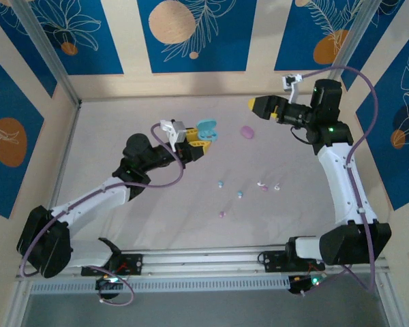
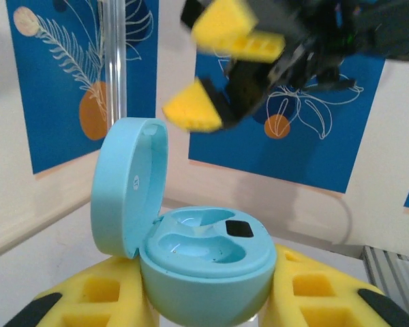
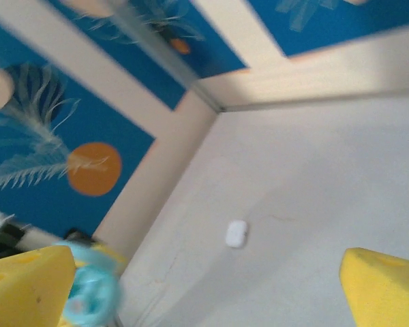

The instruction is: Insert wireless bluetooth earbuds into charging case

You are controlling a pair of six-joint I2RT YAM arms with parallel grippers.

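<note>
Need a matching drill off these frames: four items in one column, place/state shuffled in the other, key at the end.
Column 1
1. blue charging case
2. pink case
3. earbuds
4. right gripper

Column 2
A. open, empty, raised off the table
B. scattered loose around mid-table
C. lid up, clamped in the left gripper
D. lying alone on the far part of the table

Pairs: 1-C, 2-D, 3-B, 4-A

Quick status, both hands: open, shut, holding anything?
Left hand: closed on the open pale blue plastic charging case.
Right hand: open, empty.
</note>
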